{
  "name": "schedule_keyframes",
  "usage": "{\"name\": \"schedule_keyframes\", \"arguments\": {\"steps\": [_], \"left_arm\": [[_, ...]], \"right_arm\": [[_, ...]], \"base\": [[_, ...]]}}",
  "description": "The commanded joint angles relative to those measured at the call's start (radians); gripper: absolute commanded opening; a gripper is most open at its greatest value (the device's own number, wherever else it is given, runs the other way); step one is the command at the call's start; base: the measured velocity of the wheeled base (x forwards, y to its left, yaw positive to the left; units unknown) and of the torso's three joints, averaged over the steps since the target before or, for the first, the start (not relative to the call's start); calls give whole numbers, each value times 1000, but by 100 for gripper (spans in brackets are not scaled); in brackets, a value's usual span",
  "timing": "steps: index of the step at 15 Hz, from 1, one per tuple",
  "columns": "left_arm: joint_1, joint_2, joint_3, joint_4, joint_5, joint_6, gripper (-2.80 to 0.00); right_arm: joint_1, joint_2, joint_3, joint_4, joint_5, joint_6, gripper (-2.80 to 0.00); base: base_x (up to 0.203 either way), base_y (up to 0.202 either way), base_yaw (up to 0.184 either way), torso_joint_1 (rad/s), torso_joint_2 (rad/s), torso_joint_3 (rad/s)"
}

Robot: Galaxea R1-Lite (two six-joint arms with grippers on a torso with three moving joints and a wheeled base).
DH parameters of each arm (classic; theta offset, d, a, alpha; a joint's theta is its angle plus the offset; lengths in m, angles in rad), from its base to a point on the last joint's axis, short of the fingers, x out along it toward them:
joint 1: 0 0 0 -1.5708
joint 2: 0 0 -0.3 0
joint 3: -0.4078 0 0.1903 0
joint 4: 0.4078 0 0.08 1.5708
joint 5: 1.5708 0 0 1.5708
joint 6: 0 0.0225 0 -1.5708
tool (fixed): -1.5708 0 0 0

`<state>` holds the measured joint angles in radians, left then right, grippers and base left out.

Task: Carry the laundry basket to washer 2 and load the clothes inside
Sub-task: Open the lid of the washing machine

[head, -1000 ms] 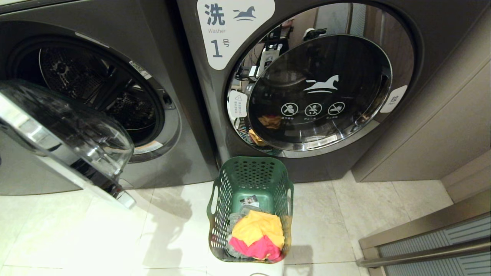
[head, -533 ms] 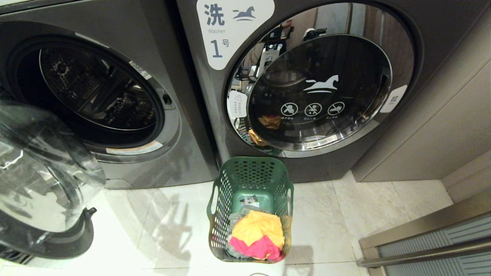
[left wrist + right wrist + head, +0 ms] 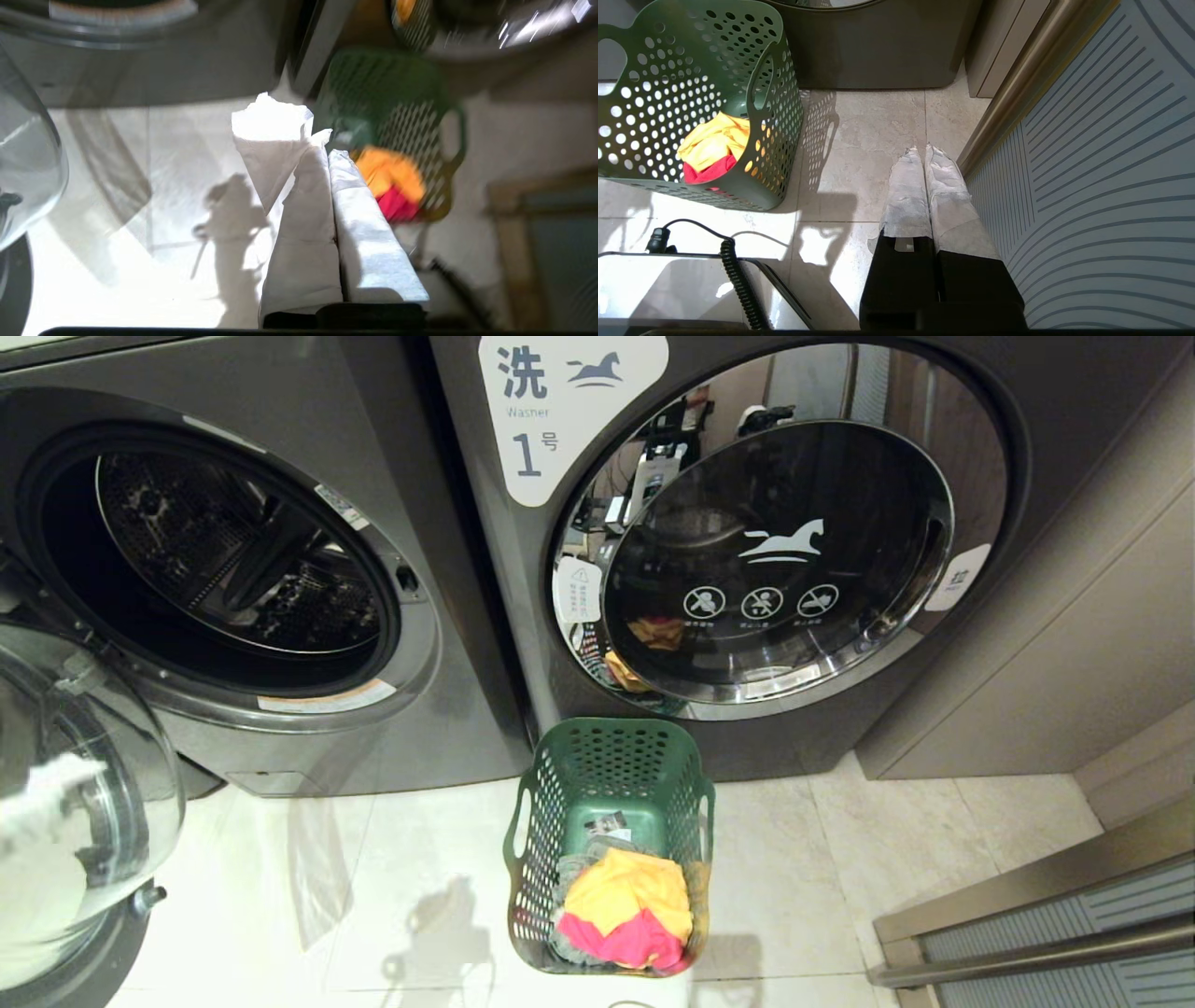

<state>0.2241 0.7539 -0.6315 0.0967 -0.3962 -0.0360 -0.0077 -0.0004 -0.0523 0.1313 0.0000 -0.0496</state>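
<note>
We see the left-hand washer's glass door (image 3: pixel 75 803) swung fully open now, down by the head view's left edge — a second ago it stood half across the drum opening (image 3: pixel 215 560), which is now wholly uncovered and dark. That washer (image 3: pixel 308 747) shows no numeral in view; the washer beside it (image 3: pixel 747 523), labelled 1, is shut. The laundry basket (image 3: pixel 609 756) has not moved: it stands on the tiled floor (image 3: pixel 840 859) just in front of the washer labelled 1, with yellow and pink clothes (image 3: pixel 627 915) inside. Our left gripper (image 3: pixel 329 154) hangs above the floor near the basket, its white-wrapped fingers pressed together on nothing. Our right gripper (image 3: pixel 924 154) is parked low beside a ribbed panel (image 3: pixel 1087 163) — fingers together, empty.
</note>
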Motion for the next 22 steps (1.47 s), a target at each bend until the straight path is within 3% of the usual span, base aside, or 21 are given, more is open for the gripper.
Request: {"name": "schedule_keyframes", "arguments": {"steps": [1,6,9,10,14,15,19,22], "left_arm": [[-127,-136,169,19,137,94,-280],[-217,-397,500,-89,196,107,-280],[-215,-568,589,-142,214,70,-280],[-213,-591,609,-155,255,61,-280],[-225,-755,610,-120,311,104,-280],[-226,-754,608,-110,359,73,-280],[-224,-725,626,-101,385,127,-280],[-227,-731,489,-118,386,185,-280]], "right_arm": [[0,0,0,1,0,-1,-280],[0,0,0,1,0,-1,-280],[0,0,0,1,0,0,-280],[0,0,0,1,0,0,-280],[0,0,0,1,0,0,-280],[0,2,0,1,0,0,-280],[0,0,0,1,0,2,-280],[0,0,0,1,0,2,-280]], "base": [[0,0,0,0,0,0],[0,0,0,0,0,0],[0,0,0,0,0,0],[0,0,0,0,0,0],[0,0,0,0,0,0],[0,0,0,0,0,0],[0,0,0,0,0,0],[0,0,0,0,0,0]]}}
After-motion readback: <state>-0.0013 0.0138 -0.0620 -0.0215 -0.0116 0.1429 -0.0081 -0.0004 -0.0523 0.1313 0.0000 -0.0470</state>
